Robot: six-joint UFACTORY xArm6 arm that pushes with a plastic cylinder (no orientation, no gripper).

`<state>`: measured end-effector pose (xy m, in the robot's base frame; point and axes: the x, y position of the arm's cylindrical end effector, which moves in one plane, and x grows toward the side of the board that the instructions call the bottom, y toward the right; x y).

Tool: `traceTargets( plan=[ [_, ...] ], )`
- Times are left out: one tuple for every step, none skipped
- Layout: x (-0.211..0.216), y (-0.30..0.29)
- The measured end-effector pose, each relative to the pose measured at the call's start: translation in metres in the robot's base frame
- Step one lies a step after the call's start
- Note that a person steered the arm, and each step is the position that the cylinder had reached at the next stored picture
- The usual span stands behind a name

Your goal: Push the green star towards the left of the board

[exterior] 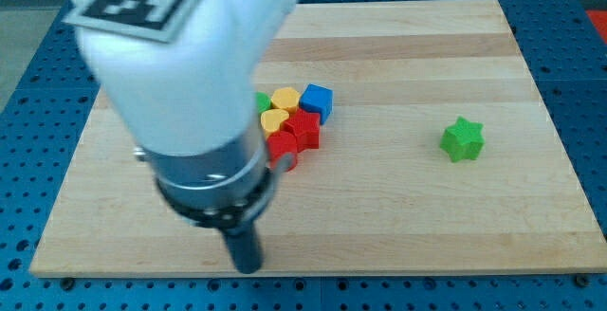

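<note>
The green star [462,139] sits alone on the right part of the wooden board [398,216]. My tip [247,266] is near the board's bottom edge, left of centre, far to the left of and below the star. The arm's large white and grey body fills the view's left and centre.
A cluster of blocks sits near the board's middle: a blue cube [318,101], a yellow block [285,98], a yellow heart [274,120], a red star-like block [303,129], a red cylinder [283,148] and a sliver of a green block [262,101]. The arm hides the cluster's left side.
</note>
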<state>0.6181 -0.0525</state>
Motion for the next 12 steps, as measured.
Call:
traceTargets(
  plan=[
    [0.0, 0.124],
    [0.0, 0.254],
    [-0.001, 0.368],
    [-0.008, 0.38],
    [-0.087, 0.377],
    [-0.191, 0.376],
    [-0.284, 0.376],
    [-0.285, 0.361],
    [-0.269, 0.314],
    [-0.264, 0.301],
    [-0.257, 0.285],
    [-0.228, 0.258]
  ],
)
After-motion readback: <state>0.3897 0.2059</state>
